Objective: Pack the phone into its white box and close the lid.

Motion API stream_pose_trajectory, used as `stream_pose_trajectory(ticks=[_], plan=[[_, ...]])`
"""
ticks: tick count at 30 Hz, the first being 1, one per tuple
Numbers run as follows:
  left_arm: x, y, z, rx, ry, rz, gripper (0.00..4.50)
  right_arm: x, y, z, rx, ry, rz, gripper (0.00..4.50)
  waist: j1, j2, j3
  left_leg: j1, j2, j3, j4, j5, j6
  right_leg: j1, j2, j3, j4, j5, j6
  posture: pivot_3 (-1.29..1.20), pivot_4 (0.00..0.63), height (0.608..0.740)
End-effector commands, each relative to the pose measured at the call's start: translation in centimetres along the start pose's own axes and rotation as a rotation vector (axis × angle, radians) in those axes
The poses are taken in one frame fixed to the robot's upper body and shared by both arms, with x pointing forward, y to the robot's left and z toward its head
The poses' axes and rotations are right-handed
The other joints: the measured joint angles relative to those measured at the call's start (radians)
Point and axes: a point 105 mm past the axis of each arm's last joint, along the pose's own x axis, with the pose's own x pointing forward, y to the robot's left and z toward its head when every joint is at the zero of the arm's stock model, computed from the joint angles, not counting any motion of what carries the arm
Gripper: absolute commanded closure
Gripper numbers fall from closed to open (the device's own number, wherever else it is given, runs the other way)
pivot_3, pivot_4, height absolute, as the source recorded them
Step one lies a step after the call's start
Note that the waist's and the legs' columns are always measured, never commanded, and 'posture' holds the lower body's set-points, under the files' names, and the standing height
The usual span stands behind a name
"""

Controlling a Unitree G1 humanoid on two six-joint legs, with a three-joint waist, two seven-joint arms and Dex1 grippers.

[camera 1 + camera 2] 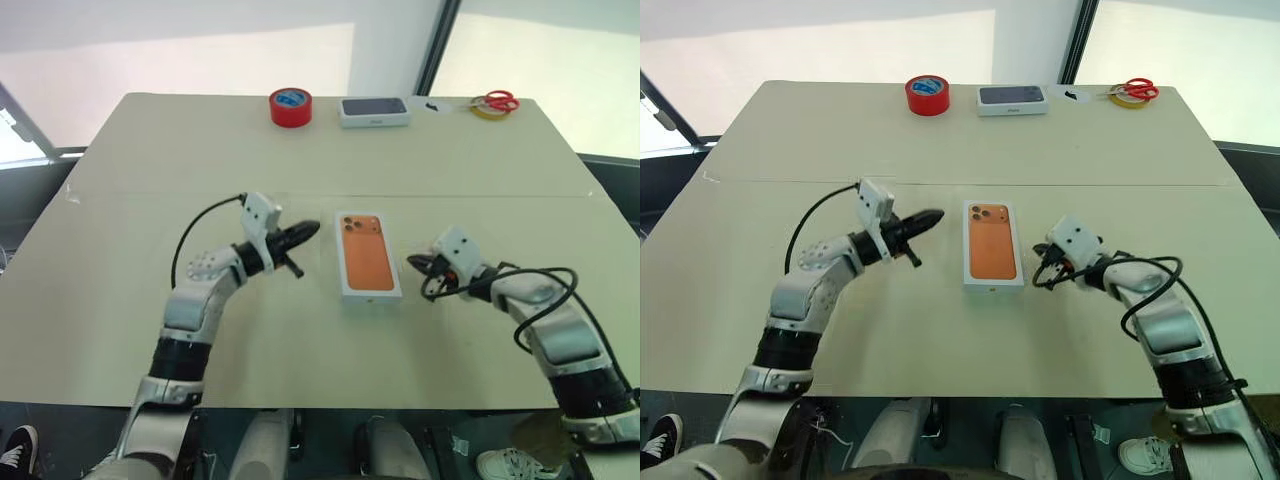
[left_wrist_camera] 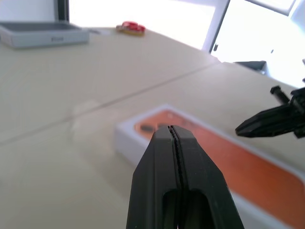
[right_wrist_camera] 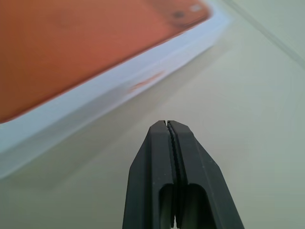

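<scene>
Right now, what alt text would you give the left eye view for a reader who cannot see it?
A closed white box whose lid bears an orange phone picture lies mid-table between two shut, empty claws, the left claw and the right claw, neither touching it. Along the far edge sit a red tape roll, a white box with a dark phone picture and red-handled scissors.

Wide beige table (image 1: pixel 120 330) with a seam line across its middle, bright white wall and windows behind, 1 dark vertical frame post (image 1: pixel 437 45) at upper right, dark floor (image 1: pixel 30 200) around the table edges, soft daylight
</scene>
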Motion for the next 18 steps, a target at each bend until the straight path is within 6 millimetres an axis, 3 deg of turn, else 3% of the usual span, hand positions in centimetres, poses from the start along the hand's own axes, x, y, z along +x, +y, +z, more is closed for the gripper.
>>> stream_pose_trajectory(ticks=[1,3,5,9,14,17,18], plan=[[2.3,-1.1,0.1,0.042,0.009,-0.037,4.5,-0.1,0.2,3.0,0.034,-0.146,0.044,4.46,-0.002,-0.001,0.0,0.0,0.0,0.0,0.0,0.0,0.0,0.002,0.0,0.0,0.0,0.0,0.0,0.0,0.15,0.735],[2.9,-1.8,-1.3,0.078,0.082,-0.079,4.5,0.2,0.9,3.0,0.024,-0.144,0.077,4.46,-0.003,-0.001,-0.001,0.001,0.0,0.0,-0.001,0.001,0.0,0.003,0.001,-0.001,0.0,0.0,0.0,0.0,0.15,0.735],[3.2,-1.7,-4.4,0.134,0.228,-0.076,4.5,0.3,3.5,1.0,-0.035,-0.067,0.18,4.46,-0.003,-0.001,-0.001,0.001,0.0,0.001,-0.001,0.001,0.0,0.003,0.001,-0.001,0.0,0.0,0.0,0.0,0.15,0.735],[2.5,-0.9,-7.3,0.119,0.341,-0.061,4.5,0.3,5.5,-1.2,-0.057,0.008,0.223,4.46,-0.003,-0.001,0.0,0.001,0.0,0.001,0.0,0.0,0.002,0.003,0.001,-0.001,0.001,0.0,0.0,0.0,0.15,0.735],[1.6,-0.5,-7.7,0.154,0.334,-0.064,4.5,0.4,5.4,-2.7,-0.061,0.084,0.205,4.46,-0.004,0.0,-0.002,0.004,0.0,0.0,-0.001,-0.003,0.003,0.001,0.0,0.0,0.0,0.0,0.0,0.0,0.15,0.735],[1.4,-0.8,-5.4,0.099,0.224,-0.095,3.67,0.6,4.1,-1.4,0.02,0.029,0.164,3.64,-0.005,0.0,-0.002,0.004,0.0,0.0,-0.001,-0.003,0.001,0.001,0.0,0.001,0.0,0.0,0.0,0.0,0.15,0.735],[1.2,-0.8,-4.7,0.092,0.193,-0.1,3.17,0.6,3.7,-1.2,0.031,0.023,0.154,3.13,-0.005,0.0,-0.002,0.004,0.0,0.0,-0.001,-0.003,0.001,0.001,0.0,0.0,0.0,0.0,0.0,0.0,0.15,0.735]])
